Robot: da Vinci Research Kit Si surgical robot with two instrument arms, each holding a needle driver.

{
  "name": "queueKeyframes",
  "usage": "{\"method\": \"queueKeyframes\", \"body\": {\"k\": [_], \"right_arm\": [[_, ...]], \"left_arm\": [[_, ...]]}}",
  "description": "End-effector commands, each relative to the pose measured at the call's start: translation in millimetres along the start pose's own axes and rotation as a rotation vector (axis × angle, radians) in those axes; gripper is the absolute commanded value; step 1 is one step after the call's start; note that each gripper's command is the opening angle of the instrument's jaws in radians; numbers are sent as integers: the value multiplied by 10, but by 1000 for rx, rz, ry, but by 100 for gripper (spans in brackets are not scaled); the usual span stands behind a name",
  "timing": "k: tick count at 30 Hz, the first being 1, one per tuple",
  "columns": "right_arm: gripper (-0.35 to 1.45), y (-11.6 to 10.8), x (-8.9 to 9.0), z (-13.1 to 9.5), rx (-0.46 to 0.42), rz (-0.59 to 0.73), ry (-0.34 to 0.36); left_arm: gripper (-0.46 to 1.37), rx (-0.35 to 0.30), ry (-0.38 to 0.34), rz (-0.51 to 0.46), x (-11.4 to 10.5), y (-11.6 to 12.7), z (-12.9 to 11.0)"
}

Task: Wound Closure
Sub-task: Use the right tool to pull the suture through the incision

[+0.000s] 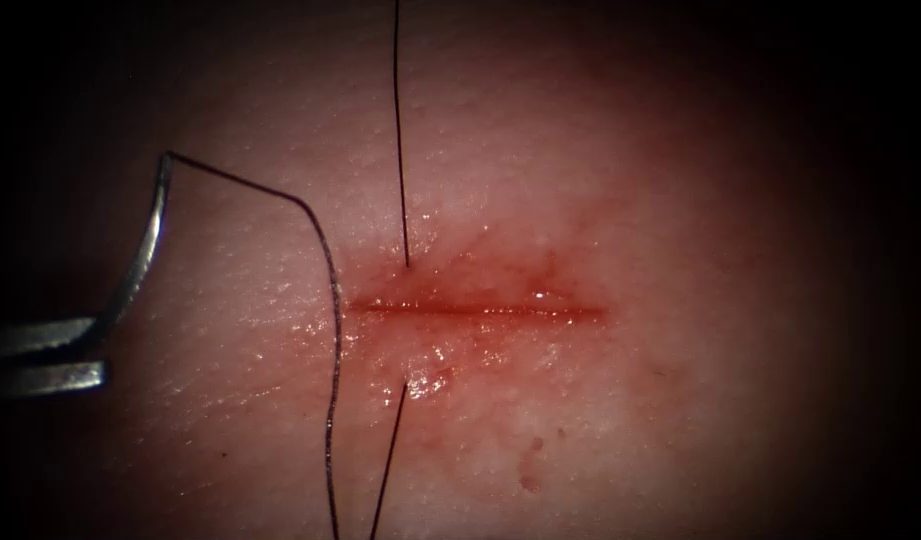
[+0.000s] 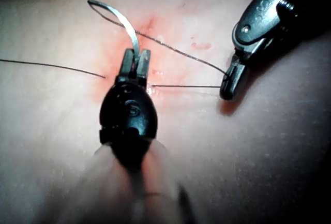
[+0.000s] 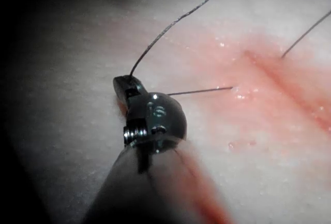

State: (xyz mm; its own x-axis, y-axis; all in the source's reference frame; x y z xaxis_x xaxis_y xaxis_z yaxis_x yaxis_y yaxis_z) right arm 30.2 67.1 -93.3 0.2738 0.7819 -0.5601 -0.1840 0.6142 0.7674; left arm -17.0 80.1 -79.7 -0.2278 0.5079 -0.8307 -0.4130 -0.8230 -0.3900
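The cut (image 1: 480,311) runs as a thin red line across the tissue (image 1: 660,180). My left tool (image 1: 100,350) is at the far left edge, shut on the curved needle (image 1: 145,250) near the end away from the thread. The needle arcs up free of the tissue, left of the cut. Thread (image 1: 320,240) runs from the needle's tail, bends, and drops down. A second strand (image 1: 400,150) enters the tissue above the cut's left end and leaves below it. In the left wrist view my left tool (image 2: 135,57) grips the needle (image 2: 124,19). My right tool (image 2: 226,92) (image 3: 124,83) is shut on the thread (image 3: 170,25).
Red fluid (image 1: 430,383) wets the tissue around the cut's left end, with a few red specks (image 1: 530,465) lower down. Pale skin surrounds the cut on all sides.
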Motion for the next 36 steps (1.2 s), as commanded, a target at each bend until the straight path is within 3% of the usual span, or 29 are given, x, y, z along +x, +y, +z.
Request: {"method": "queueKeyframes", "body": {"k": [1, 4, 8, 11, 12, 20, 27, 31, 36], "right_arm": [[-35, 0, 1, 2, 3, 5, 1], [-35, 5, 1, 10, 18, 6, -15], [-35, 14, 1, 19, 24, -89, 52], [119, 19, -1, 22, 35, -124, 92], [128, 20, -2, 21, 42, -131, 95], [143, 41, 0, 8, 89, -219, 123], [143, 89, 4, -13, 74, -322, 159], [143, 115, 1, -10, 63, -347, 161], [143, 151, -10, 12, 40, -450, 103]], "left_arm": [[-35, -3, -1, 1, -1, -1, 0], [-35, -2, -2, 0, -1, -3, 1], [-35, 11, -6, -6, -2, -6, 1], [-35, 30, -13, -5, -3, -12, -1], [-35, 39, -16, 0, -3, -15, -2], [-35, 115, -42, 36, -4, -44, -17], [-35, 189, -70, 68, -13, -79, -34], [-35, 207, -75, 68, -17, -87, -38], [-35, 204, -73, 66, -18, -89, -36]]}}
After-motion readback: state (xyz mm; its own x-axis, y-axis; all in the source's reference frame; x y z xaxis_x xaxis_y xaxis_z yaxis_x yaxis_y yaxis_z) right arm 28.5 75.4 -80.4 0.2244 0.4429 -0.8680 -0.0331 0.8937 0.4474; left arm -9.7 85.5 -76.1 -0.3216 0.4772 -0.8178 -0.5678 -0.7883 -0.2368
